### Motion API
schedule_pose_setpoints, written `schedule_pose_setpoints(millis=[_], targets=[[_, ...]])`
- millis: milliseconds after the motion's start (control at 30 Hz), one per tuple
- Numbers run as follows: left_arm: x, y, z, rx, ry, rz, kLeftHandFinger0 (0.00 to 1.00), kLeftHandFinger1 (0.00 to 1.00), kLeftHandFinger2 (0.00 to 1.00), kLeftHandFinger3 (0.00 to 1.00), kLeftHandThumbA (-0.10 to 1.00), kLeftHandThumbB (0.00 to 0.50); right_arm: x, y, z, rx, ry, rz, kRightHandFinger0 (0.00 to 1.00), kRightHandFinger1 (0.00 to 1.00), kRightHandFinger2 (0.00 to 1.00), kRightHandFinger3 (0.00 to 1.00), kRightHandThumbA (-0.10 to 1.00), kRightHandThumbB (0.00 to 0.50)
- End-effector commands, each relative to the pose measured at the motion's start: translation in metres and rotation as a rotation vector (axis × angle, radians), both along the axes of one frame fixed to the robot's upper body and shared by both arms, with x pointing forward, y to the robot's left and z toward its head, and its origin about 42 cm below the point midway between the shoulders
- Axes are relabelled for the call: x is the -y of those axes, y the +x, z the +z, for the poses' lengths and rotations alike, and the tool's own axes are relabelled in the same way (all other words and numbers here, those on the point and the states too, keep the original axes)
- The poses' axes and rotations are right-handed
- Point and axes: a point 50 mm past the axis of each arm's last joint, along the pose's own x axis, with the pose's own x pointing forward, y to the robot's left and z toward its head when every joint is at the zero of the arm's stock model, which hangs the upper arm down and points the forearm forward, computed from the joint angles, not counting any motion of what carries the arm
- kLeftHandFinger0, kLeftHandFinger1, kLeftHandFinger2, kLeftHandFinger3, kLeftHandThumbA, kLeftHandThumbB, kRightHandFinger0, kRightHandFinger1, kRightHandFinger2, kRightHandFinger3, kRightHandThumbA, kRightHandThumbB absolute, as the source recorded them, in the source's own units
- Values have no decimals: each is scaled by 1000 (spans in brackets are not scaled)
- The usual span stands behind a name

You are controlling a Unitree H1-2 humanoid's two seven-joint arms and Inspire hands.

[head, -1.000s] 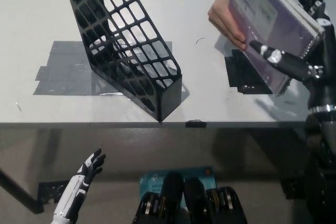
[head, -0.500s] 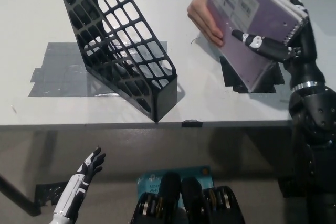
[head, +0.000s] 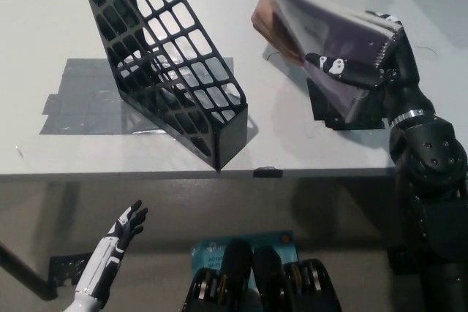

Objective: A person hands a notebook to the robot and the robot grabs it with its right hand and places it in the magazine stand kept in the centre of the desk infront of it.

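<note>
Pale lilac and spiral-bound, the notebook (head: pixel 325 31) is held up over the right part of the worktop (head: pixel 307 137), tilted, its wire binding toward the right robot hand (head: pixel 358 71), whose black fingers are clamped on its lower edge. A person's hand (head: pixel 274 23) is at its far left side, so the handover looks unfinished. Covers seem thin and flexible; pinched at one edge, the pages could fan or sag, and the book could twist out of the grip if the person lets go too soon. The magazine stand (head: pixel 168 63), a rigid black plastic lattice with a solid low front, leans on grey tape patches (head: pixel 80 100), well apart to the left. Its slot is narrow, so a tilted or drooping notebook might catch the rim or tip the stand. Below the worktop edge, the white left robot hand (head: pixel 126 228) rests with fingers spread, empty.
</note>
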Motion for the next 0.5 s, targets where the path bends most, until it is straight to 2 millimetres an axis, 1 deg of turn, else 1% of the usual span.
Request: schedule_pose_setpoints(millis=[0,100,133,167,200,233,367,433,467], targets=[[-2,5,11,59,5,-26,1000,1000,1000,1000,1000,500,-12,-5,26,68,58,2,0,0,0,0,999,32],[-2,5,10,57,1,-23,1000,1000,1000,1000,1000,500,-12,-8,30,88,90,0,0,0,0,0,1000,43],[-2,4,10,57,1,-23,1000,1000,1000,1000,1000,500,-12,-9,30,89,95,0,0,0,0,0,1000,66],[-3,4,10,56,4,-22,1000,1000,1000,1000,1000,500,-12,-11,32,95,126,2,0,0,0,0,1000,38],[-3,4,10,57,5,-23,1000,1000,1000,1000,1000,500,-13,-13,34,105,157,11,0,0,0,0,958,32],[-3,5,10,58,7,-27,1000,1000,1000,1000,1000,500,-13,-16,38,119,198,21,0,0,0,0,952,35],[-2,7,12,62,6,-32,1000,1000,1000,1000,1000,500,-14,-27,53,146,266,36,0,0,0,0,960,11],[-2,7,12,63,7,-33,1000,1000,1000,1000,1000,500,-13,-34,65,180,311,55,0,0,0,0,964,16],[-3,8,13,66,8,-32,1000,1000,1000,1000,1000,500,-14,-36,71,190,358,75,0,0,0,0,928,24]])
